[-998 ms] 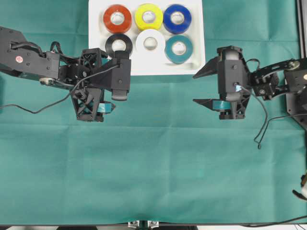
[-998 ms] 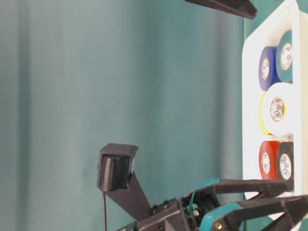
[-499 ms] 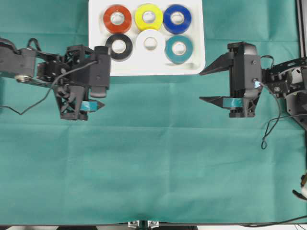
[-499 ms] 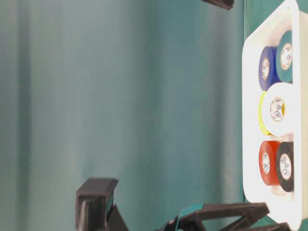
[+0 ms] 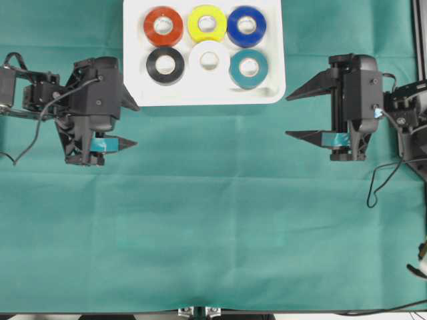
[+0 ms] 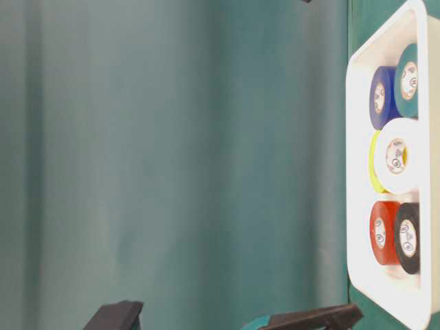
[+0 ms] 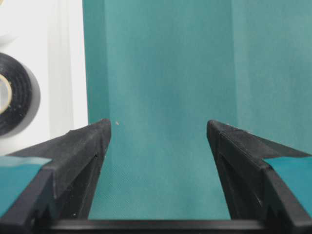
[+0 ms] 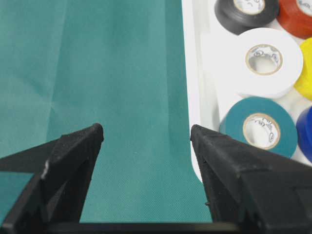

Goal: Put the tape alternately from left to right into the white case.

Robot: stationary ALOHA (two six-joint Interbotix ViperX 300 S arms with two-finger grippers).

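Note:
The white case [image 5: 200, 99] lies at the back middle and holds all the tape. Red [image 5: 149, 27], yellow [image 5: 193, 24] and blue [image 5: 232, 27] rolls fill its far row; black [image 5: 152, 65], white [image 5: 195, 60] and teal [image 5: 235, 68] rolls fill its near row. My left gripper [image 5: 135, 125] hovers over the cloth left of the case, open and empty. In its wrist view [image 7: 158, 124] only cloth lies between the jaws. My right gripper [image 5: 288, 117] stands right of the case, open and empty [image 8: 146, 127], with the teal roll [image 8: 239, 119] beyond one finger.
Green cloth [image 5: 213, 227] covers the whole table. A metal rail [image 5: 420, 40] and the right arm's base stand at the right edge, with loose cables [image 5: 373, 187] hanging by the right arm.
Both arms have drawn away from the case, the left gripper to the left and the right gripper to the right. Both stayed open; the rolls have not moved.

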